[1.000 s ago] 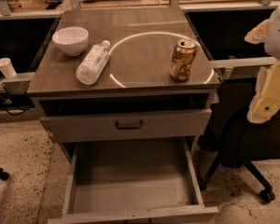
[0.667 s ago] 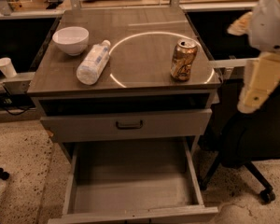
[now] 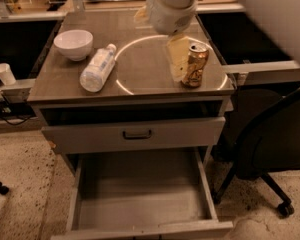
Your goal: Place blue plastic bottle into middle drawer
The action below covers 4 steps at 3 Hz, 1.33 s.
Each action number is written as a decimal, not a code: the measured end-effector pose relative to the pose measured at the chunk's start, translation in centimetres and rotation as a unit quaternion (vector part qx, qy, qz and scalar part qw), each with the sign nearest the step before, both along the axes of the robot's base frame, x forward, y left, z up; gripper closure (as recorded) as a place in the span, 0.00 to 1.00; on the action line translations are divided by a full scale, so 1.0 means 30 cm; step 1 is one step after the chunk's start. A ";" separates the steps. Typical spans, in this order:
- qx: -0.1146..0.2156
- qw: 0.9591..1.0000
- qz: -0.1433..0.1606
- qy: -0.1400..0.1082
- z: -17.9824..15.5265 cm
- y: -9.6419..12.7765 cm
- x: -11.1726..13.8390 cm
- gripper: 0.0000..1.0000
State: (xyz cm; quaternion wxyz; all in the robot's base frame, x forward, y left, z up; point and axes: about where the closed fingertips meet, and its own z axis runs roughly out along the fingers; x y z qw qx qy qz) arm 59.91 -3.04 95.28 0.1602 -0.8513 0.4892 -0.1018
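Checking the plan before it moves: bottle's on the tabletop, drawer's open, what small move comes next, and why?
Probably carry the gripper across to the bottle. It hangs over the tabletop beside the can, while the bottle lies on its side near the bowl, ungrasped; the drawer below already stands open.

My arm: white shell, cream-yellow gripper.
Broad white arm link [image 3: 275, 14] runs blurred across the upper right, and I see a fat white cylindrical wrist [image 3: 171, 6] with a rounded lower rim. The gripper [image 3: 177, 59] is pale cream-yellow, flat and paddle-like, and sits over the cabinet top [image 3: 145, 69] just left of the gold can [image 3: 196, 66].
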 end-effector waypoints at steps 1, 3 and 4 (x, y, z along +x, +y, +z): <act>-0.035 0.996 0.083 -0.005 -0.110 0.219 0.115 0.00; -0.066 0.987 0.144 0.013 -0.143 0.272 0.163 0.00; -0.089 0.972 0.215 0.027 -0.176 0.326 0.224 0.00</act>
